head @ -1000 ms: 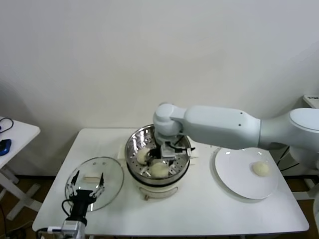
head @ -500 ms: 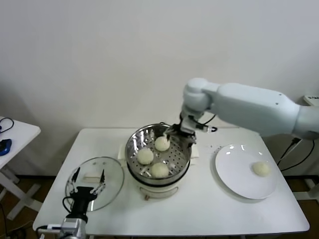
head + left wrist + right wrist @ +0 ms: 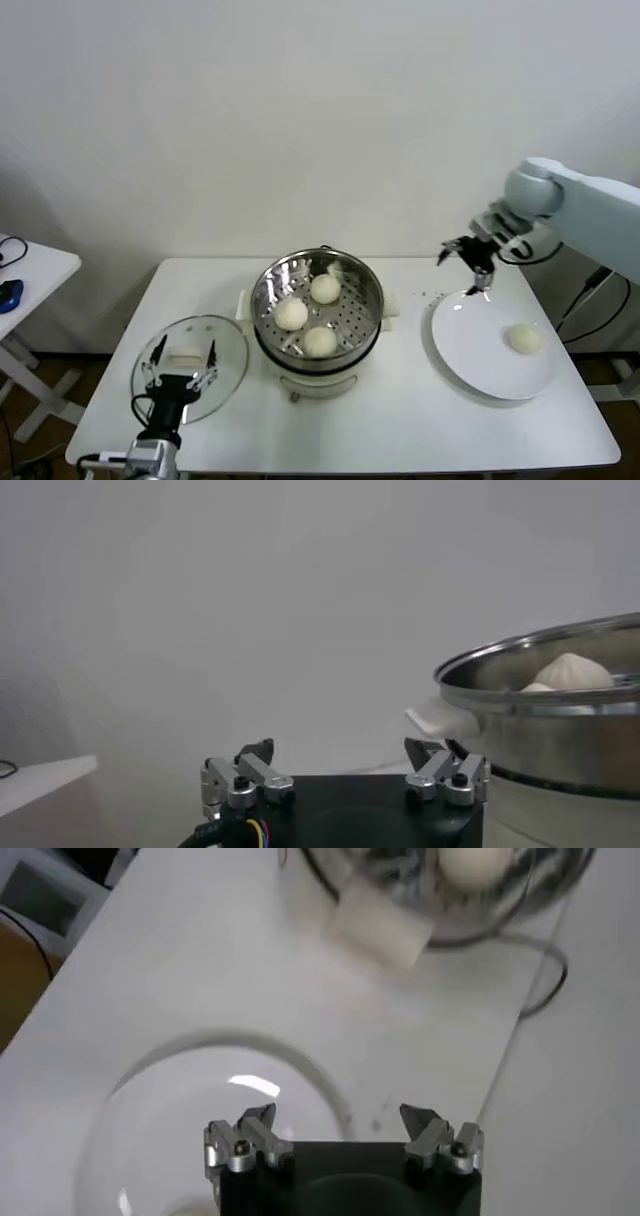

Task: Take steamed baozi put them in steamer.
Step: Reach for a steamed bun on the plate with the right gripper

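White counter (image 3: 400,420) carries everything, so I'll go big to small. Steamer (image 3: 317,300) sits mid-counter, steel pot on its cream base, w/ three baozi (image 3: 320,341) already lying on the perforated tray. Plate (image 3: 470,360) is to the robot's right of the steamer, near but apart, w/ one last bun (image 3: 524,338) on its far-right part. Glass lid (image 3: 235,355) lies flat on the counter on the left side, beside the pot.

Right tool (image 3: 468,258) hangs in the air above the plate's rear-left rim, jaws spread wide, nothing in them; the right wrist view shows plate below and the steamer handle beyond. Left tool (image 3: 180,375) is parked low over the lid, also wide & empty, idle.

My read: three of four done, I'm on the reach for bun no. 4. Next move needs the right arm to travel further right & toward the front over the bun, drop straight down w/ fingers either side, then close gently, since soft dough will prob. dent if squeezed hard. After that, lift clear of the pot rim and set it in the free spot on the tray.
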Tool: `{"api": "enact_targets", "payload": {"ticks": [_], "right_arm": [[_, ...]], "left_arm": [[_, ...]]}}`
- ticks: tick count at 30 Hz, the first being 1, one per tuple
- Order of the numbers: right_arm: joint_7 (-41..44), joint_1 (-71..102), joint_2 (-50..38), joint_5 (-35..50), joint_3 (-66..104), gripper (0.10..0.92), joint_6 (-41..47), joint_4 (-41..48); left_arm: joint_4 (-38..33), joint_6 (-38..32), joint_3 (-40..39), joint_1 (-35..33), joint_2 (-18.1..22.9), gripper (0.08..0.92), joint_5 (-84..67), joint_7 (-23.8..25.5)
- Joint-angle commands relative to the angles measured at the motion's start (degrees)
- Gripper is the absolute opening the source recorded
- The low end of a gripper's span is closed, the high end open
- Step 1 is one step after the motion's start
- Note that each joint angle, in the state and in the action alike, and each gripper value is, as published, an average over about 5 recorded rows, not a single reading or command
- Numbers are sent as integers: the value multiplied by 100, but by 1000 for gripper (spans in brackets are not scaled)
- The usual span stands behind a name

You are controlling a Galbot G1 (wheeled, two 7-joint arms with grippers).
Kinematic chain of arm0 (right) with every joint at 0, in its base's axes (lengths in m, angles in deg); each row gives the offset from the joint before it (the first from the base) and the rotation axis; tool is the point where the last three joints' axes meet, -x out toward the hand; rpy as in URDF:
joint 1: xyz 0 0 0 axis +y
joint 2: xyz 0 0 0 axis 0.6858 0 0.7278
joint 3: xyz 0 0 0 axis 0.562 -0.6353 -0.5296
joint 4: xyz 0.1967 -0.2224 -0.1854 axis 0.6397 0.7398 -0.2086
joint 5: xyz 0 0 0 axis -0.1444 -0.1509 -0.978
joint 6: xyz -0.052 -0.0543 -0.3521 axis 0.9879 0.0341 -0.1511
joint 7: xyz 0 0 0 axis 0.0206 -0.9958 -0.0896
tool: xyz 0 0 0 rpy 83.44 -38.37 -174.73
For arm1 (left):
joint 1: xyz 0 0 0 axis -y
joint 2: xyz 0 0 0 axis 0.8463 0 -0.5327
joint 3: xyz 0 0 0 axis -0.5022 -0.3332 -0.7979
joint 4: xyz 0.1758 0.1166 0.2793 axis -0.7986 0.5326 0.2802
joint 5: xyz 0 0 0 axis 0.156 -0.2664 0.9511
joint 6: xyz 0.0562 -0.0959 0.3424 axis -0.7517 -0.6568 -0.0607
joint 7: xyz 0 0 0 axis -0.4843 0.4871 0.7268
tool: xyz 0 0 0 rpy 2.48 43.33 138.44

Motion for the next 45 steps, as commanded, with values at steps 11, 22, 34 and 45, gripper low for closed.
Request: {"api": "enact_targets", "payload": {"ticks": [11,22,34,45], "right_arm": [[-64,3040,-438,-2259,2727,823,-160,1578],[-104,3173,55,-2442,3123,823,-234,2309],[-110,3339,364,-2525,3391,823,-255,2634],[-104,3366,607,-2636,3488,823,-292,2895]], "left_arm": [[-28,-33,33,-68,2,823,-1,4],[29,-58,93,-85,14,823,-31,5],[63,-28,61,-41,14,823,-21,12],[112,-34,90,-28,8,823,-20,14]]}}
